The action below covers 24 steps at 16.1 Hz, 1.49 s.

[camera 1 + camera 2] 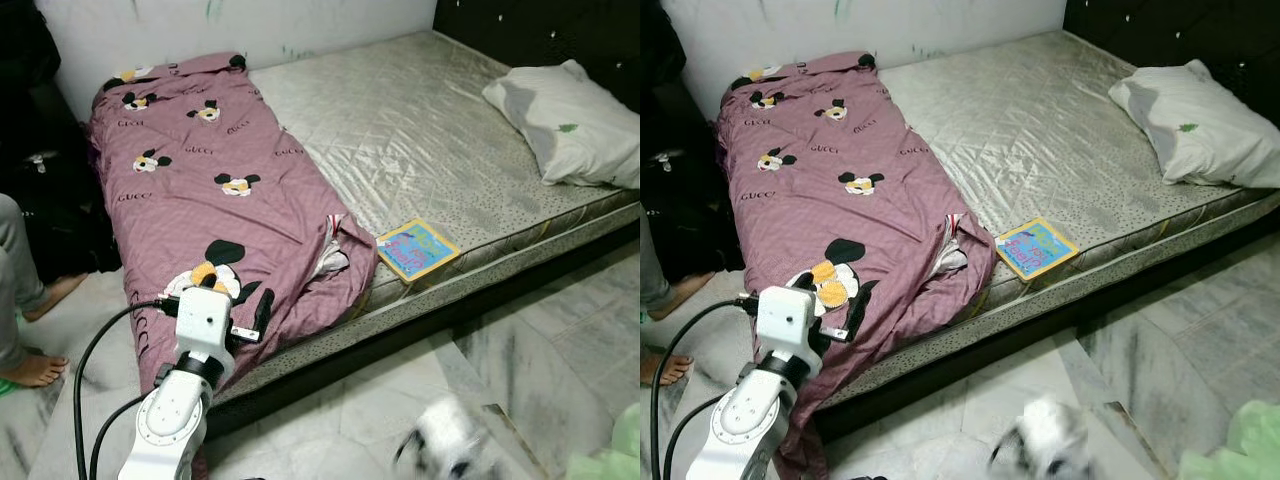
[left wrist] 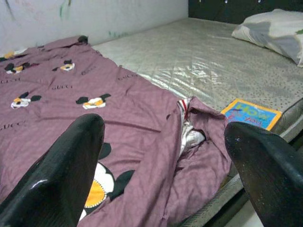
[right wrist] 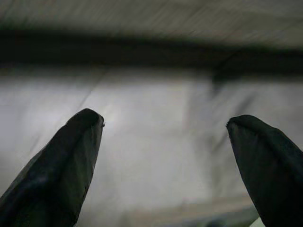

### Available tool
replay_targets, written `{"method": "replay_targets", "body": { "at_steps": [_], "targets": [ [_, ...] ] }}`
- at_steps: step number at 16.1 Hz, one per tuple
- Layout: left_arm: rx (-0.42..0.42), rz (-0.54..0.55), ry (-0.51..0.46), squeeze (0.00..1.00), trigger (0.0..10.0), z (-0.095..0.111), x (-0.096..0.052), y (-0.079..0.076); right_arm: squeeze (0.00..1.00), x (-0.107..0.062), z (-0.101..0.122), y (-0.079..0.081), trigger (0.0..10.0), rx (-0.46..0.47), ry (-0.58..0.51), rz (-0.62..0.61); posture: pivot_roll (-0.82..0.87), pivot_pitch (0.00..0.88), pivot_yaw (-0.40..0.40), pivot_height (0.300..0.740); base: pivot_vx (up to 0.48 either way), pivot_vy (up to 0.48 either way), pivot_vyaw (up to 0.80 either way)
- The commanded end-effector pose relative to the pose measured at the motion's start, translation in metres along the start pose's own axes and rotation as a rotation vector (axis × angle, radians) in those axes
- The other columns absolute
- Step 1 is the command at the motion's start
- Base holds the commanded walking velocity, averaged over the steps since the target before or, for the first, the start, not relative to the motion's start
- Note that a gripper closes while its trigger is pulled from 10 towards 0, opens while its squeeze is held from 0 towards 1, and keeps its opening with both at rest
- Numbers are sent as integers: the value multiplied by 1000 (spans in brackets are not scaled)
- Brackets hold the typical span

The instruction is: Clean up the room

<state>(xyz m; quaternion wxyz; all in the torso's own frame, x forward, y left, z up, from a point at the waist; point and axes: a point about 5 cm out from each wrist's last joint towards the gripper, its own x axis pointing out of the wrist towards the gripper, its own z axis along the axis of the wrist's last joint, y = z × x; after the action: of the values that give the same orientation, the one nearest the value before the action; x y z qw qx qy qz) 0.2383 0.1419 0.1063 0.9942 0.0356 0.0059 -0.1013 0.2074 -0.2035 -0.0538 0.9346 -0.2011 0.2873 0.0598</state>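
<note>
Bare mattress (image 1: 420, 130): mauve blanket (image 1: 200, 200) along its left side, picture book (image 1: 417, 248) at near edge, pillow (image 1: 570, 125) far right. My left gripper (image 2: 163, 165), fingers wide, over the blanket's near end. Right gripper (image 3: 165, 161), blurred, spread above floor.

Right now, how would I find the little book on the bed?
Look at the bare mattress, along its near edge. The book lies flat there, between the purple blanket and the white pillow. It is the only small square thing, bright blue with a yellow border.
</note>
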Motion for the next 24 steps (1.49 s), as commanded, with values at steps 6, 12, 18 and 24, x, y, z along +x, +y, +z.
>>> {"method": "replay_targets", "body": {
  "at_steps": [6, 12, 18, 24],
  "targets": [
    [6, 3, -18, 0, 10000, 3, 12, 5, 0, -26, 42, -93, 10000, 30, -353, -124, -56, 57, 18, 740, 0, 0, 0],
    [2, 1, -50, 0, 10000, 6, 22, 6, 0, -53, 102, -47, 10000, 87, -593, 54, -65, 20, 27, 740, 0, 0, 0],
    [-2, 0, -63, 0, 10000, 6, 26, 7, 0, -86, 147, -31, 10000, 93, -712, 147, -78, 15, 33, 740, 0, 0, 107],
    [-5, -5, -71, 0, 10000, 6, 23, 6, 0, -83, 154, -23, 10000, 119, -675, 177, -70, 24, 20, 740, 0, 0, 690]
  ]
}}
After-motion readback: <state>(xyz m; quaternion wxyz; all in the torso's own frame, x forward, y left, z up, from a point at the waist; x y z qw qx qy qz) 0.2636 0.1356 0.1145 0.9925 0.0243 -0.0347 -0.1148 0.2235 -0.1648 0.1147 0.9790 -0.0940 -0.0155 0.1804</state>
